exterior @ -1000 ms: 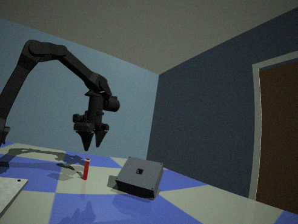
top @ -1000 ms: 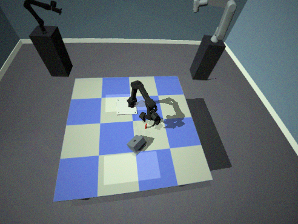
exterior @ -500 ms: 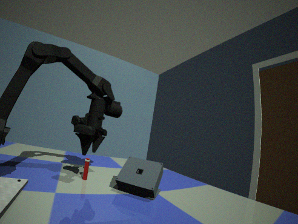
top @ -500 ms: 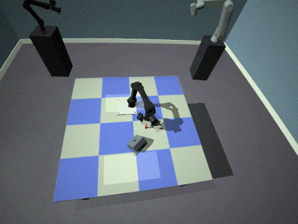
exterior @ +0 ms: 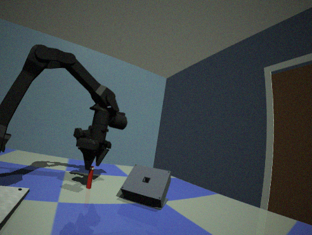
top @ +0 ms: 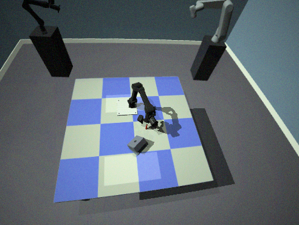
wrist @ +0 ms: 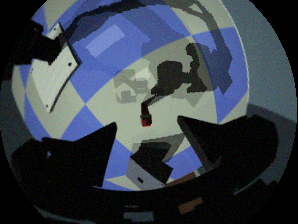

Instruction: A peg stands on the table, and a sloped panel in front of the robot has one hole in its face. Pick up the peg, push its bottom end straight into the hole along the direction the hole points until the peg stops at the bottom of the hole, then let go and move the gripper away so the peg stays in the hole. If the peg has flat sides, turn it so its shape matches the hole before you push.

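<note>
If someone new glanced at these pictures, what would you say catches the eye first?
Probably the small red peg, standing upright on the checkered table, with the dark arm's open hand poised just above its top, gripping nothing. Next comes the grey sloped box to the peg's right in the exterior view, with one small dark hole in its face.

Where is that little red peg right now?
In the exterior view the red peg stands upright on a pale table square, just under the open gripper, left of the grey sloped panel.
</note>
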`<state>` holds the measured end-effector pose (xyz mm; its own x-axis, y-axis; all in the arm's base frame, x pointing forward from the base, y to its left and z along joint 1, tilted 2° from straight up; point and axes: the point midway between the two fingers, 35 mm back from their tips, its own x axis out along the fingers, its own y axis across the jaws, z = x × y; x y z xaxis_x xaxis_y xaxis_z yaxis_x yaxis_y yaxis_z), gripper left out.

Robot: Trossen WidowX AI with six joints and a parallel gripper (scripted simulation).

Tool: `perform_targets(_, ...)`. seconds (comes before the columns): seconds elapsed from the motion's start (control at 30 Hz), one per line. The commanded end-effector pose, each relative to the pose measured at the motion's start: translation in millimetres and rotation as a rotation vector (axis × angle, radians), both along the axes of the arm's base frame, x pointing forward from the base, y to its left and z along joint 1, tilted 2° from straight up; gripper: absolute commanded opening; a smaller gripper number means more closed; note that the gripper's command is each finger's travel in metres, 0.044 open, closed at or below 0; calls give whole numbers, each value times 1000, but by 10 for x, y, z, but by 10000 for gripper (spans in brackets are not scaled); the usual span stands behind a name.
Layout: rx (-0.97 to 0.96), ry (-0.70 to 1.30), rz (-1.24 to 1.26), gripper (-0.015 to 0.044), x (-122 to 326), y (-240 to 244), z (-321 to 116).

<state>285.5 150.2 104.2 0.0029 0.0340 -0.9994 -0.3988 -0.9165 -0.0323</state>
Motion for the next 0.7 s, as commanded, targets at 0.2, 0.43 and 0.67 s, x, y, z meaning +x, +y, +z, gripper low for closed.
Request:
perform_targets(0.2,1,7,3,440,-13,7,-172)
perform_targets(0.43,1,7,3,440,-21,7,-285)
perform_targets(0.67,1,7,3,440,-30,6,-372)
